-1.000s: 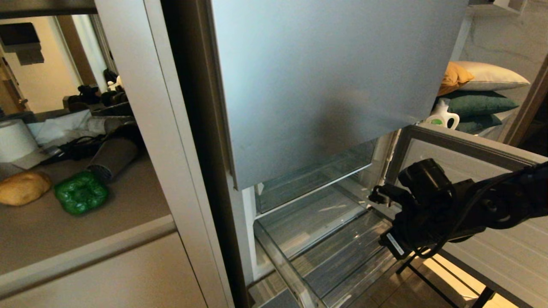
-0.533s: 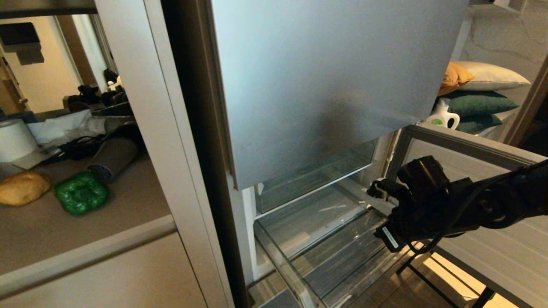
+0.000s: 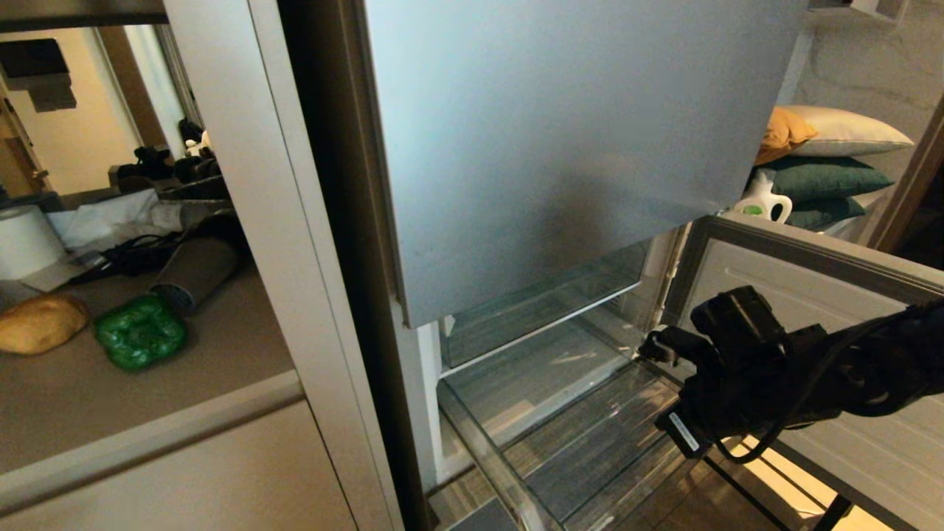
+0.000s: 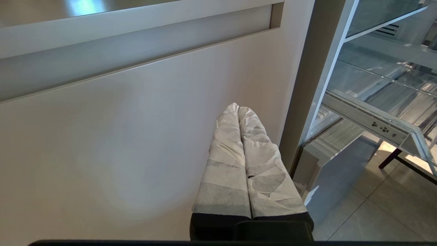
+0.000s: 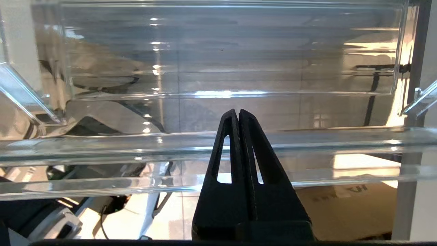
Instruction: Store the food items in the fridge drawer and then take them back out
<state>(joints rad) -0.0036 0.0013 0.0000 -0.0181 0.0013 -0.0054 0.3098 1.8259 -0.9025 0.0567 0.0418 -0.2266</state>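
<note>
On the counter at the far left lie the food items: a tan potato (image 3: 40,323) and, just right of it, a glossy green bell pepper (image 3: 140,332). Below the upper door the clear fridge drawer (image 3: 516,472) stands pulled out with nothing in it, the open lower fridge door at the right. My right gripper (image 3: 650,345) is shut and holds nothing. It hovers at the drawer's right side, and its fingertips (image 5: 238,112) point at the drawer's clear rim (image 5: 102,143). My left gripper (image 4: 238,108), with white-wrapped fingers, is shut and parked before a beige cabinet door (image 4: 102,143).
The tall silver upper fridge door (image 3: 560,147) hangs over the drawer. The counter holds a paper roll (image 3: 26,240), a grey cylinder (image 3: 195,273) and cables. A detergent bottle (image 3: 763,199) and cushions (image 3: 826,177) sit at the back right. A black frame leg (image 3: 745,487) stands under the open lower door.
My right gripper rose a little, then sank slightly lower beside the drawer's right side. The food items and the left gripper have not moved.
</note>
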